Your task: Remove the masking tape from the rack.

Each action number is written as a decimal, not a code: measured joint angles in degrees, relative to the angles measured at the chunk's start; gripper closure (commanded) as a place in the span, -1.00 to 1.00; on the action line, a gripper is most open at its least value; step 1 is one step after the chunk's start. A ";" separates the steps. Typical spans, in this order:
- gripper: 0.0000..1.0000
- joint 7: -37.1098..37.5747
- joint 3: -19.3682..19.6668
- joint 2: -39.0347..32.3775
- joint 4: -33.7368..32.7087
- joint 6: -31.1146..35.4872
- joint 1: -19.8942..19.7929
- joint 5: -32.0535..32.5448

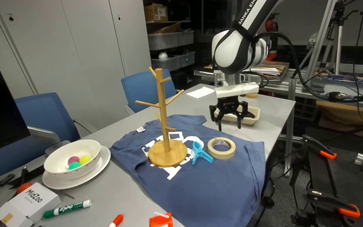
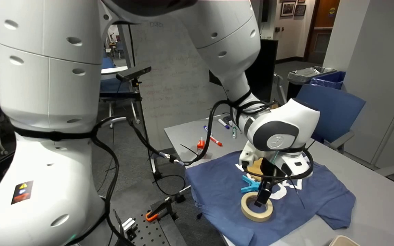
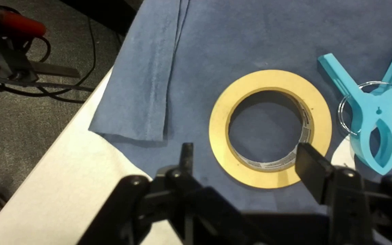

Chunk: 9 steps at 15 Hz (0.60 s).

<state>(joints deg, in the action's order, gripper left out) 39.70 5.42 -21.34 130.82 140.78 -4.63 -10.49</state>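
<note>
Honestly, the gripper (image 1: 229,128), gaping wide right of centre, is risking pinching the shirt (image 1: 200,186) if grabbing the tape (image 1: 222,155) low.

The masking tape (image 3: 219,127) is pale tan; in the wrist view its inner wall (image 3: 267,165) shows grey and white with dark print. The rack (image 1: 164,126) is light honey-brown. The clip (image 3: 369,105) is bright turquoise-blue, its wire ring (image 3: 374,82) silver. The shirt (image 1: 206,186) is slate blue, patterned with white lettering (image 1: 172,171). The arm (image 1: 228,52) is white with black patches, the end effector (image 1: 229,128) black. Grey is the tabletop (image 1: 118,189), blue the chairs (image 1: 49,116). The bowl (image 1: 85,170) is cream with small reddish marks; the balls (image 1: 85,160) are purple, yellow and green.
</note>
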 measured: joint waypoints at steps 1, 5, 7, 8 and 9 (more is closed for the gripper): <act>-1.00 0.00 0.00 0.00 0.00 0.00 0.16 0.00; -1.00 0.00 0.23 0.79 -0.01 0.00 1.19 1.49; -1.00 0.07 0.64 2.11 0.08 0.02 2.15 4.02; -1.00 0.18 0.95 3.04 0.24 0.03 2.75 5.72; -1.00 0.32 1.24 4.20 0.48 0.03 3.38 7.50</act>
<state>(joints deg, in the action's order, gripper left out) 40.03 6.65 -17.14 131.30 140.81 -1.25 -3.00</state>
